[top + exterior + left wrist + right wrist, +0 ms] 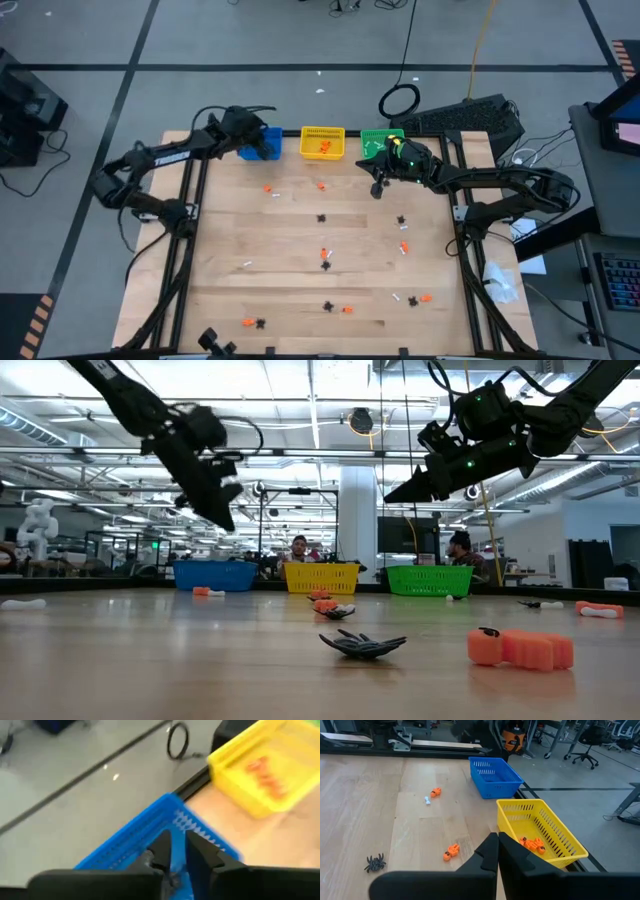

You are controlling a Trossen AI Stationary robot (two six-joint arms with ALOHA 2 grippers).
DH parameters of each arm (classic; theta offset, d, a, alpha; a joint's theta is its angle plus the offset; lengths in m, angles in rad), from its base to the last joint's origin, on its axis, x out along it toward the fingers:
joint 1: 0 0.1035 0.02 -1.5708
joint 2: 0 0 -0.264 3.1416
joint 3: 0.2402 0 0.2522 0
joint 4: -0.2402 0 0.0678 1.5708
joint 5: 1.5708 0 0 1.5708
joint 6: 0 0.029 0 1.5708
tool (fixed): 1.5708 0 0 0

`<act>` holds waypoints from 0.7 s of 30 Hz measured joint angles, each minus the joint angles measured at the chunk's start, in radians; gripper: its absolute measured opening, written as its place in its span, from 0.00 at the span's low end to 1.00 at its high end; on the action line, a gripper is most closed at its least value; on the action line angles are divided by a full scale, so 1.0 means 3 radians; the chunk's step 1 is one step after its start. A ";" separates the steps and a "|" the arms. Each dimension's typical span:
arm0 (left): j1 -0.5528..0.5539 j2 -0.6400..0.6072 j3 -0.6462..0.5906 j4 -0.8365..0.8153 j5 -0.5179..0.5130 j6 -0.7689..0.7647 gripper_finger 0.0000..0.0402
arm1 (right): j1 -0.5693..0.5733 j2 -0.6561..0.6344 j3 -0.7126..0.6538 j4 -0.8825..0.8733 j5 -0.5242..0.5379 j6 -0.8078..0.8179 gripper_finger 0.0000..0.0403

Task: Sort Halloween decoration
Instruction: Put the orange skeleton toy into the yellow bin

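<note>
On the desk (300, 240), the left gripper (262, 143), slightly parted and empty, is held over the blue bin (252, 152); another Halloween decoration (322, 218) is judged to be fetched next.

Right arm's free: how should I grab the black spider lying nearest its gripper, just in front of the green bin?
Take the black spider from straight above, fingers closing across its small central body. It lies flat with thin legs splayed outward, so a side approach would only catch legs. The right gripper hangs shut near the green bin; it likely needs opening first.
</note>
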State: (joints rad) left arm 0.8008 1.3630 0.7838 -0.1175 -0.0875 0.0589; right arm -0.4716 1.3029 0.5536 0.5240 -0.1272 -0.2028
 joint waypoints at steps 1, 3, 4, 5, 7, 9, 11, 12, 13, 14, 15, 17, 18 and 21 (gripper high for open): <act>-0.0064 -0.0097 -0.0039 -0.0005 -0.0001 -0.0003 0.09 | 0.0001 0.0000 -0.0001 0.0001 -0.0001 0.0000 0.00; -0.0211 -0.0277 -0.0139 0.0055 0.0000 -0.0006 0.04 | 0.0000 0.0000 -0.0001 0.0000 0.0000 0.0000 0.00; -0.0291 -0.0367 -0.0211 0.0129 0.0000 -0.0038 0.02 | 0.0000 0.0000 -0.0001 0.0000 -0.0001 0.0000 0.00; -0.0371 -0.0449 -0.0286 0.0203 0.0001 -0.0083 0.01 | 0.0000 0.0000 -0.0001 -0.0001 0.0000 0.0000 0.00; -0.0533 -0.0600 -0.0446 0.0352 0.0000 -0.0154 0.01 | 0.0000 0.0000 -0.0001 -0.0001 -0.0001 0.0000 0.00; -0.0709 -0.0727 -0.0620 0.0537 0.0000 -0.0174 0.01 | 0.0000 0.0000 -0.0001 -0.0001 -0.0001 0.0015 0.00; -0.0891 -0.0839 -0.0805 0.0783 0.0001 -0.0174 0.01 | 0.0000 0.0000 0.0000 -0.0002 -0.0001 0.0020 0.00; -0.0979 -0.0879 -0.0893 0.0915 0.0002 -0.0174 0.00 | 0.0000 0.0000 -0.0001 -0.0001 -0.0001 0.0024 0.00; -0.1066 -0.0909 -0.0985 0.1082 0.0003 -0.0173 0.00 | 0.0000 0.0000 -0.0001 -0.0001 0.0000 0.0035 0.00; -0.1144 -0.0929 -0.1077 0.1256 0.0002 -0.0169 0.00 | 0.0000 0.0000 -0.0001 -0.0001 -0.0001 0.0057 0.00; -0.1216 -0.0939 -0.1162 0.1435 0.0001 -0.0159 0.00 | 0.0000 0.0000 -0.0001 0.0006 -0.0001 0.0077 0.00; -0.1340 -0.0937 -0.1294 0.1809 0.0006 -0.0106 0.00 | 0.0000 0.0000 -0.0001 0.0014 -0.0001 0.0076 0.00; -0.1388 -0.0939 -0.1345 0.1933 0.0009 -0.0071 0.00 | 0.0000 0.0000 -0.0001 0.0014 0.0000 0.0074 0.00; -0.1510 -0.0935 -0.1453 0.2201 0.0011 0.0083 0.00 | 0.0000 0.0000 -0.0001 0.0027 -0.0001 0.0077 0.00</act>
State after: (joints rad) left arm 0.3479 1.0824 0.3478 0.5427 -0.0841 0.0839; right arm -0.4717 1.3029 0.5533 0.5321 -0.1276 -0.1798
